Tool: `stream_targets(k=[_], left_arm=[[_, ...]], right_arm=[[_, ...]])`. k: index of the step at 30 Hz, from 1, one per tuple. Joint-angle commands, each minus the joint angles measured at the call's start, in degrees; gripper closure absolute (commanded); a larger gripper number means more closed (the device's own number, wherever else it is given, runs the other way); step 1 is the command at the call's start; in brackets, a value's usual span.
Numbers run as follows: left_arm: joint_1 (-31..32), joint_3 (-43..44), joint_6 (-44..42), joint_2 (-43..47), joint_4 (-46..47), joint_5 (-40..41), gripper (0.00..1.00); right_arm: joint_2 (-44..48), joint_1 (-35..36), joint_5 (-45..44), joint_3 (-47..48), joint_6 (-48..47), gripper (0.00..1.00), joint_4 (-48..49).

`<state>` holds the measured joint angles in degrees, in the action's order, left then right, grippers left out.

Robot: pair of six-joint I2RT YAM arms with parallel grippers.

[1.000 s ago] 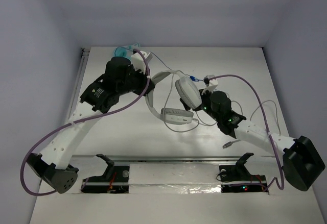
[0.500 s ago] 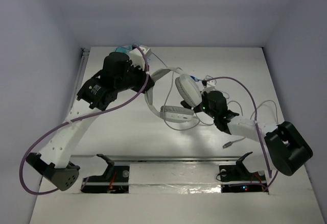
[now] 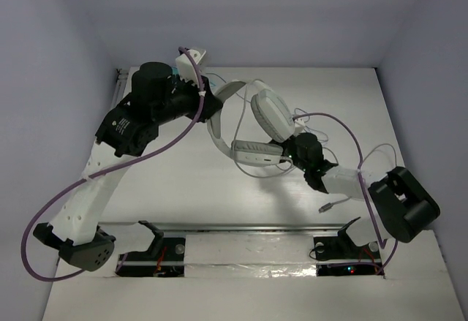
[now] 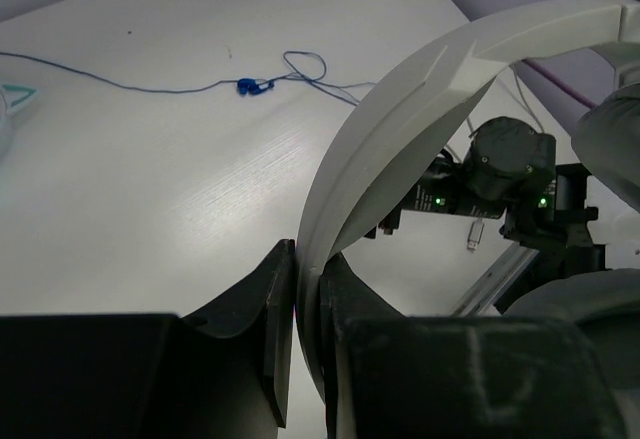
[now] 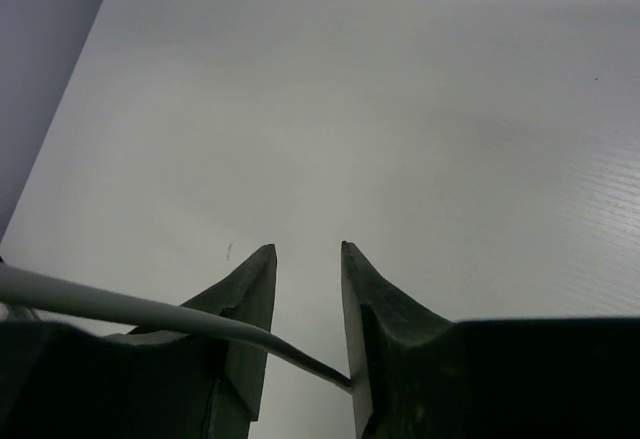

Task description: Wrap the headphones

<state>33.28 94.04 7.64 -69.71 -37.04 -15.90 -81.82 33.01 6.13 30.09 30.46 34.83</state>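
The white headphones (image 3: 267,114) hang over the middle of the table, one grey-padded ear cup up and the other ear cup (image 3: 254,153) lower. My left gripper (image 3: 210,107) is shut on the wide white headband (image 4: 420,99) and holds it up; in the left wrist view the jaws (image 4: 308,259) pinch the band. My right gripper (image 3: 283,159) sits low beside the lower ear cup. In the right wrist view its jaws (image 5: 305,249) stand a little apart, and the thin grey cable (image 5: 290,351) crosses the gap and touches one finger. The cable loops (image 3: 311,127) to the right.
The cable's plug (image 3: 329,205) lies on the table near the front right. A thin blue-plug cable (image 4: 255,86) runs across the far table, with a teal edge (image 4: 8,109) at the left. A metal rail (image 3: 248,227) runs along the front edge.
My left gripper has moved up with the headband, lifting the headphones. My right arm has folded in and its gripper has moved down beside the lower ear cup.
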Motion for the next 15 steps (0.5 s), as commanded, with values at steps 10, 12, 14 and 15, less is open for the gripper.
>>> stream_targets(k=[10, 12, 14, 15], left_arm=[[-0.14, 7.82, 7.13, -3.23, 8.21, 0.59, 1.00], [-0.67, 8.35, 7.48, -3.67, 8.82, 0.87, 1.00], [-0.67, 8.79, 8.62, -4.11, 9.96, -0.09, 1.00], [-0.67, 8.88, 9.23, -4.29, 10.49, -0.27, 1.00]], right_arm=[[-2.20, 0.55, 6.17, -1.87, 3.91, 1.00, 7.63], [-1.76, 1.34, 5.82, -1.79, 3.99, 1.00, 7.01], [-2.02, 2.22, 5.74, -1.17, 3.82, 1.00, 5.96], [-2.46, 2.75, 5.65, -0.91, 3.65, 1.00, 5.34]])
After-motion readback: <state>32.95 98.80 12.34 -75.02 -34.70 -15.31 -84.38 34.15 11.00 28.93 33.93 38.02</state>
